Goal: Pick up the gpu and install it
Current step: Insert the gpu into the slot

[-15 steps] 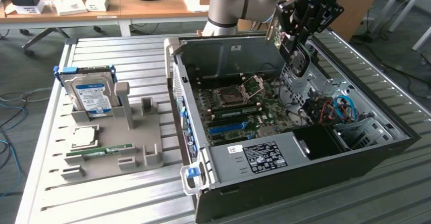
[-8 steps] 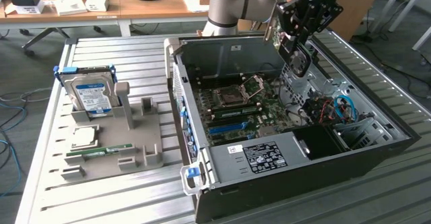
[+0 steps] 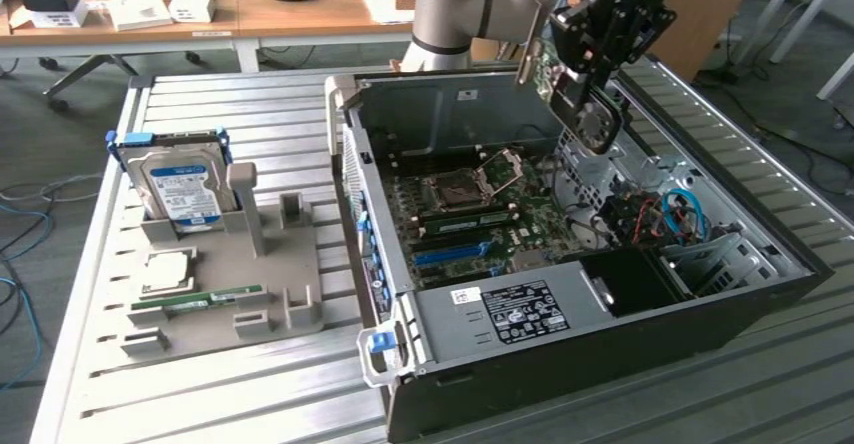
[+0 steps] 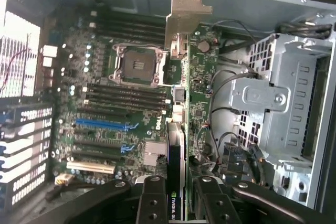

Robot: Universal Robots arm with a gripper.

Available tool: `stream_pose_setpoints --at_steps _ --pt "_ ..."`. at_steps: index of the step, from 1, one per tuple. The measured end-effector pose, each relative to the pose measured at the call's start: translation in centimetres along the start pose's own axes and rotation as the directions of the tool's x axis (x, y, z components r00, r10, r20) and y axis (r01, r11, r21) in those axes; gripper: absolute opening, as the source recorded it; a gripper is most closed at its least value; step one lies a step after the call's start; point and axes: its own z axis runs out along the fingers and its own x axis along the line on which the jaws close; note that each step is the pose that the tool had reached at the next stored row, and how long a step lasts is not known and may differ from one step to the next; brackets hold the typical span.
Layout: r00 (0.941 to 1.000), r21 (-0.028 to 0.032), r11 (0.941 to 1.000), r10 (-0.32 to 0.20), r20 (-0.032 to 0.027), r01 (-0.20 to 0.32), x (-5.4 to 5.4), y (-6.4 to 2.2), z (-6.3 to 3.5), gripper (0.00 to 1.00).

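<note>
One gpu (image 4: 181,103) was gripped edge-on by the tool (image 4: 178,199), its jaws closed narrow on it, above the far side of the open computer case (image 3: 454,94). Judged light, stiff, fragile; best held by its plain edges.

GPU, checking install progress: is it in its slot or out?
Out. The gripper holds the gpu edge-on above the motherboard.

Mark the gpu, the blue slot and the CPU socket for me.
gpu (image 4: 187,11): wrist view, on its metal end bracket.
blue slot (image 4: 105,124): wrist view, middle of its length.
CPU socket (image 4: 137,66): wrist view, centre of the socket.
</note>
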Motion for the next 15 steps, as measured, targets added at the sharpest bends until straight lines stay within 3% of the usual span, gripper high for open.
stream_pose_setpoints --at_steps 8,15 --pt "0.9938 0.0136 0.9937 -0.111 -0.0055 0.111 0.09 0.01 0.00 0.26" --pt "0.9772 0.0227 0.9770 -0.212 -0.0108 0.212 0.16 0.02 0.00 0.26"
